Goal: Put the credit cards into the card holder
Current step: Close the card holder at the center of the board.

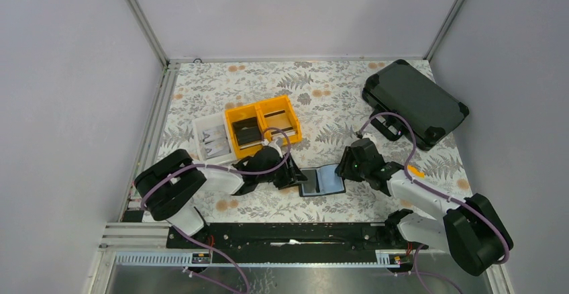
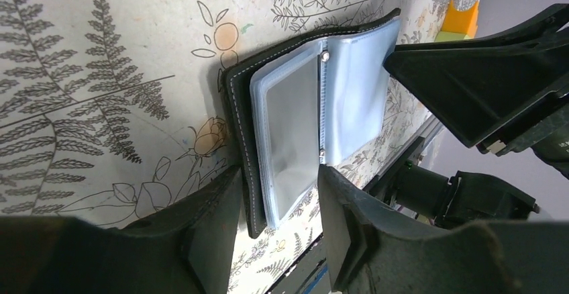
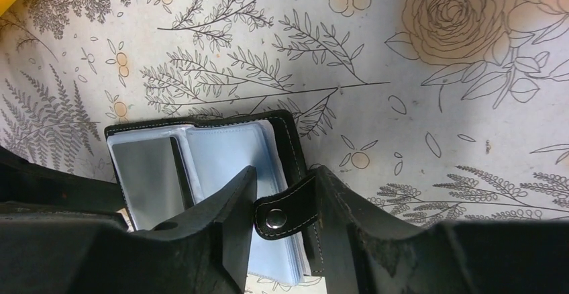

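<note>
The card holder (image 1: 327,178) lies open on the floral table between my grippers, with light-blue pockets (image 3: 225,153) and a black cover (image 2: 238,126). A grey silvery card (image 3: 144,173) sits in its left pocket, also seen in the left wrist view (image 2: 288,126). My left gripper (image 1: 293,175) is open, its jaws (image 2: 278,203) astride the holder's left cover edge and pages. My right gripper (image 1: 343,166) is open, and its jaws (image 3: 285,173) straddle the snap tab (image 3: 285,210) at the right cover edge. More grey credit cards (image 1: 216,141) lie in a white bin.
The white bin (image 1: 203,127) and two yellow bins (image 1: 235,116) holding dark items stand behind the left arm. A large black hard case (image 1: 416,103) lies at the back right. The table's near edge and metal rail (image 1: 268,230) run just below the holder.
</note>
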Controlling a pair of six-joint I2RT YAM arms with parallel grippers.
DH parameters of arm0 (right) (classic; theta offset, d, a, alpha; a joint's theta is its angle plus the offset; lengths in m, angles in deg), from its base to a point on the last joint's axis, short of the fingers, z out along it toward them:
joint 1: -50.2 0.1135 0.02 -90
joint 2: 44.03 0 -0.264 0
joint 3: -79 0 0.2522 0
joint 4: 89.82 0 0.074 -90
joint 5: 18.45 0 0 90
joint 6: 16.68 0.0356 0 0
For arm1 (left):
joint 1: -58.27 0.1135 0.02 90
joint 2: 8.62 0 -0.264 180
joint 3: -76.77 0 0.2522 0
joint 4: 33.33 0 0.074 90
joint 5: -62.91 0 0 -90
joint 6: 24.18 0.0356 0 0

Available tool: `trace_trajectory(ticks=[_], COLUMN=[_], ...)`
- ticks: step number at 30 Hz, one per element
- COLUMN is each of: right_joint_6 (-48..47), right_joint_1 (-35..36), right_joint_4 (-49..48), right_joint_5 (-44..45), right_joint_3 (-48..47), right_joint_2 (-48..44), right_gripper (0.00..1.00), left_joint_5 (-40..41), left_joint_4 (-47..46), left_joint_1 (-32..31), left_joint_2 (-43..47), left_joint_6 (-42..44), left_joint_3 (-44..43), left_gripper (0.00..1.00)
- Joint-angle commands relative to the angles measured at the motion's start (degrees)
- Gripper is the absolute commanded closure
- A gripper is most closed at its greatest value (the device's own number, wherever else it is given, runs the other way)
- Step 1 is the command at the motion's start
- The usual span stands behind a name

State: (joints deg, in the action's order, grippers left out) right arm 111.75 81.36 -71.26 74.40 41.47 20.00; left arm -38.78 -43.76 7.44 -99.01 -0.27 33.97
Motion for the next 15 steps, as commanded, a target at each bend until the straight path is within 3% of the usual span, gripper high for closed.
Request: trace_trajectory(ticks=[1,15], right_joint_6=[1.78,5.33], right_joint_1=[0.11,2.89], right_joint_4=[-3.34,-13.65], right_joint_5=[-5.82,-12.17], right_joint_3=[1.36,2.99], right_joint_2=[0.91,5.42], right_gripper=[0.58,0.6], left_joint_5=[0.96,3.68], left_joint_4=[-6.52,-2.59], left_joint_1=[-0.05,-0.04], left_joint_2=[2.56,12.69], left_joint_6=[-0.96,5.31], left_joint_3=[1.25,1.03], left_gripper=[0.53,0.53])
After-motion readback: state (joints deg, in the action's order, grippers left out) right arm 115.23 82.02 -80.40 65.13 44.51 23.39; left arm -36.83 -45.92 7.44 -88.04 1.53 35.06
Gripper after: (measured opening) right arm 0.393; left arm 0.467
